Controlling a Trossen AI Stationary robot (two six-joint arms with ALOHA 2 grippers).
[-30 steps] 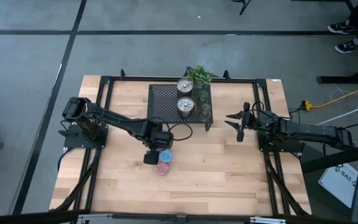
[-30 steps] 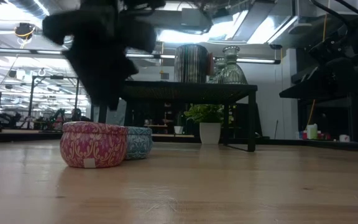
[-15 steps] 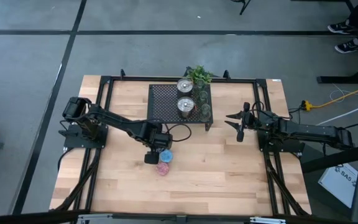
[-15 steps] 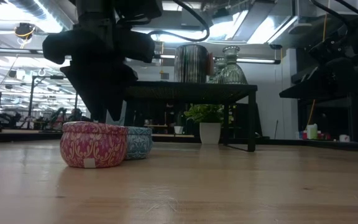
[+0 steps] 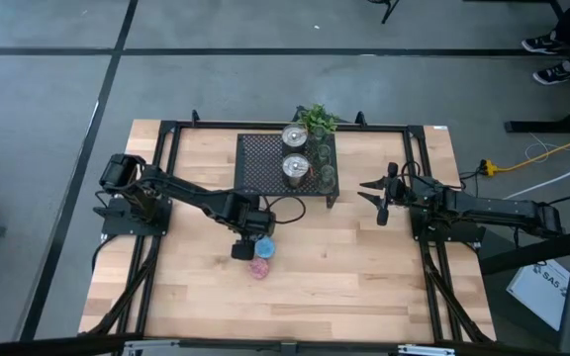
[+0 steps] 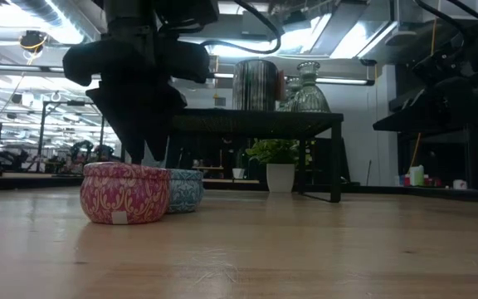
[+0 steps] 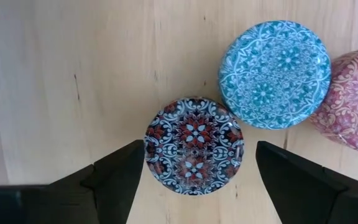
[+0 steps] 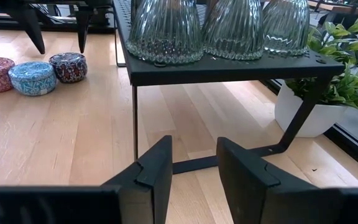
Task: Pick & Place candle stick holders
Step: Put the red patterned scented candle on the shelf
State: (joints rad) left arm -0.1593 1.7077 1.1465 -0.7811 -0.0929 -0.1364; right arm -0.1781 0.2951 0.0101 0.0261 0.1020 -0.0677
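Three patterned tins lie close together on the table: a purple one (image 7: 194,146), a blue one (image 7: 274,73) and a pink one (image 7: 353,102). My left gripper (image 7: 199,149) points down right over the purple tin, open, one finger on either side and just above its lid. My right gripper (image 5: 378,198) waits open at the table's right, aimed at the black mesh rack (image 5: 265,163). Two silver holders (image 5: 295,135) (image 5: 296,168) and green glass cups (image 5: 325,170) stand on the rack.
A small potted plant (image 5: 317,119) stands behind the rack's far right corner. The blue tin (image 5: 264,247) and the pink tin (image 5: 259,268) sit right beside my left gripper. Bare wood stretches toward the table's near edge (image 5: 285,316).
My left gripper has sunk a little toward the tins and is still moving slowly. The tins have not moved.
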